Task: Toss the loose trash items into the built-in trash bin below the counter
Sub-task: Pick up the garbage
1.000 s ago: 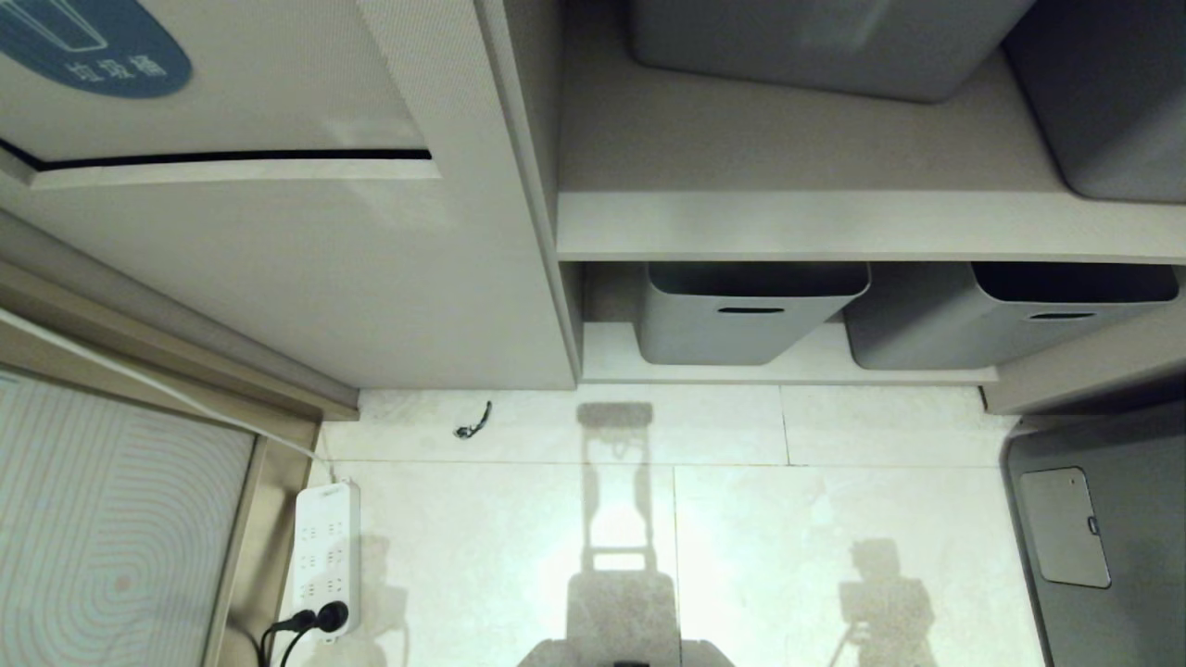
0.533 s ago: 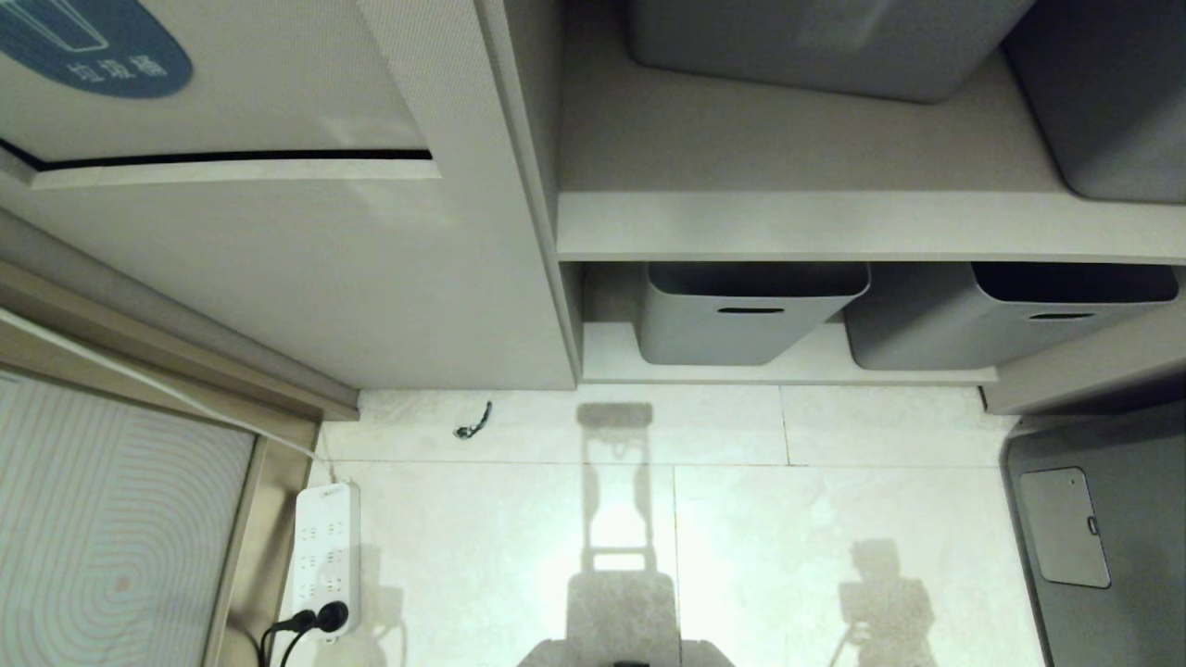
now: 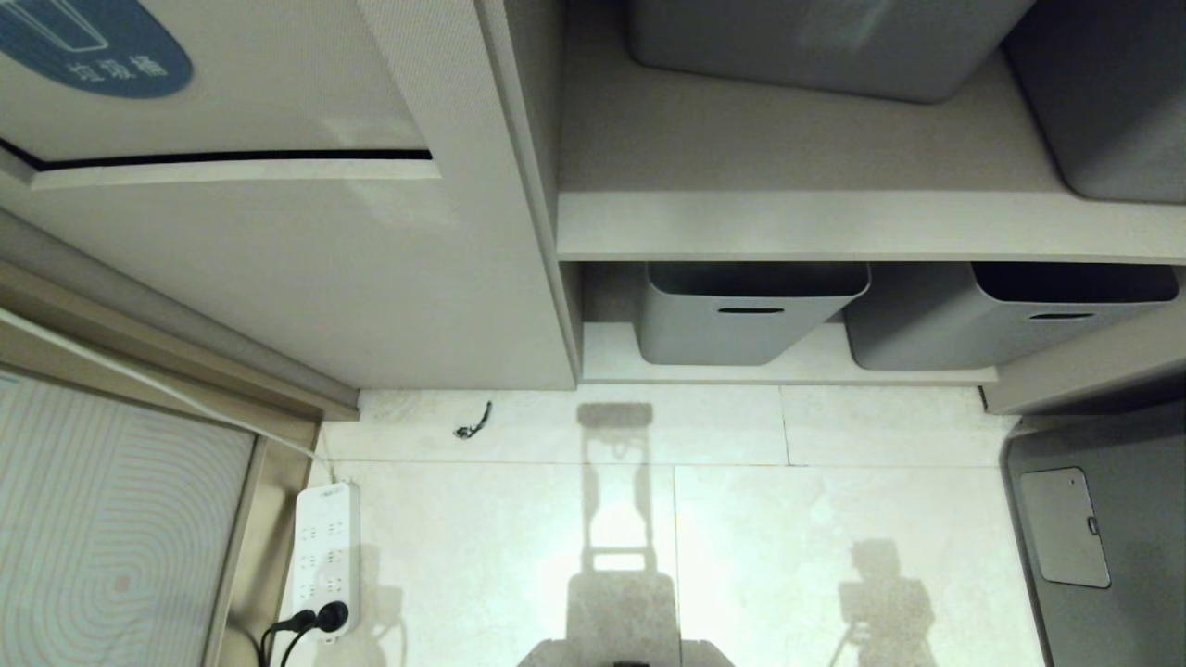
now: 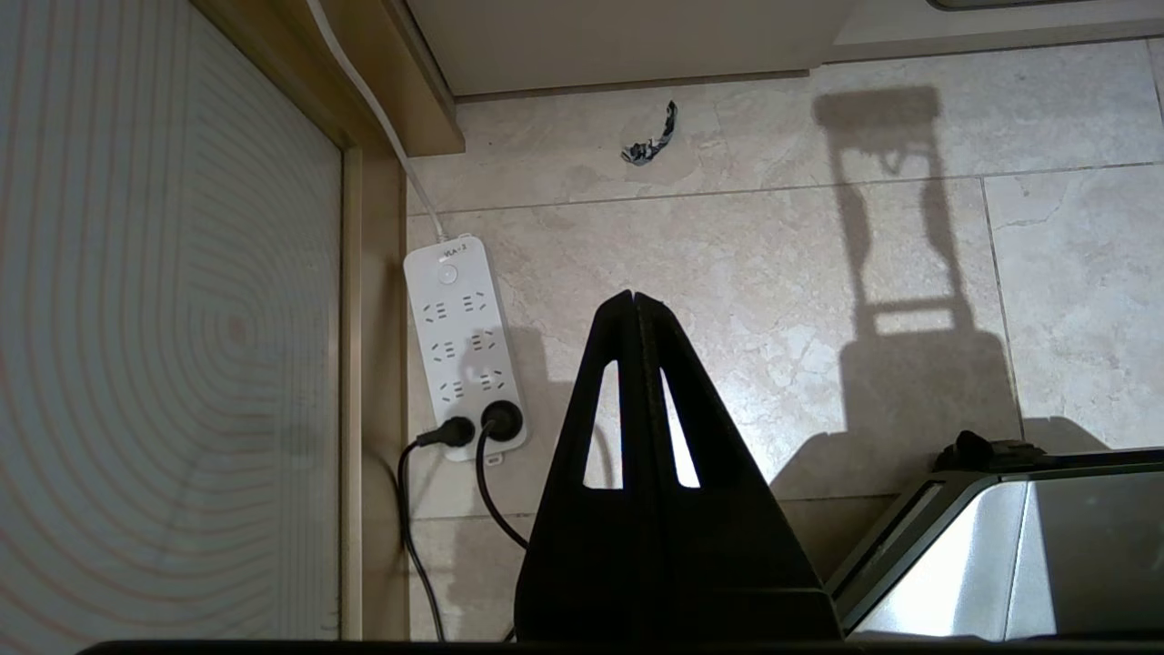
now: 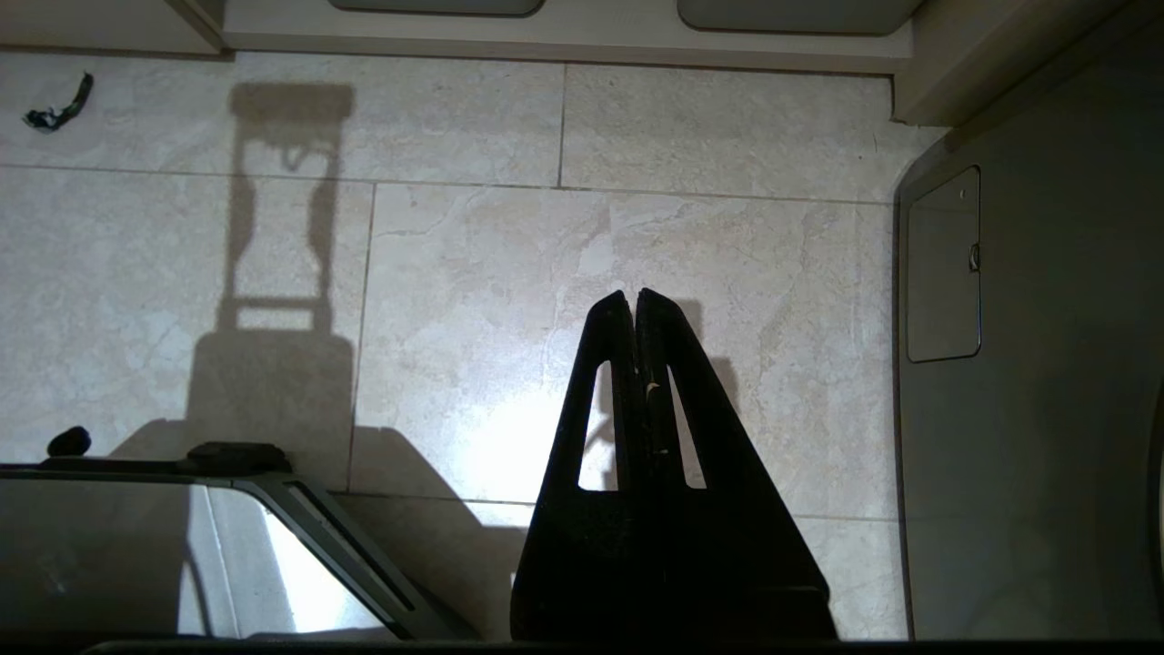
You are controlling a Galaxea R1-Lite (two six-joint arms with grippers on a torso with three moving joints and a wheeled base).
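In the head view a pale stone-tile floor (image 3: 741,519) runs up to beige cabinetry. At the upper left stands the built-in trash bin (image 3: 232,93), its flap shut over a dark slot, with one blue oval sticker (image 3: 93,46) cut off by the corner. To its right an open shelf unit (image 3: 834,222) holds four grey tubs (image 3: 746,310): two on the bottom shelf with slot handles, two above seen only in part. One small dark scrap (image 3: 473,421) lies on the floor near the cabinet base, and one white power strip (image 3: 326,551) with two black plugs lies by a ribbed panel (image 3: 102,528) on the left. Neither arm shows here, and no turquoise cardboard or counter is in sight. In the left wrist view the left gripper (image 4: 634,300) hangs over the tiles with its black fingers pressed together, holding nothing; the power strip (image 4: 464,355) and the scrap (image 4: 653,146) lie beyond it. In the right wrist view the right gripper (image 5: 634,298) is likewise closed and empty above bare tile, a grey panel (image 5: 1028,364) with one small hatch beside it.
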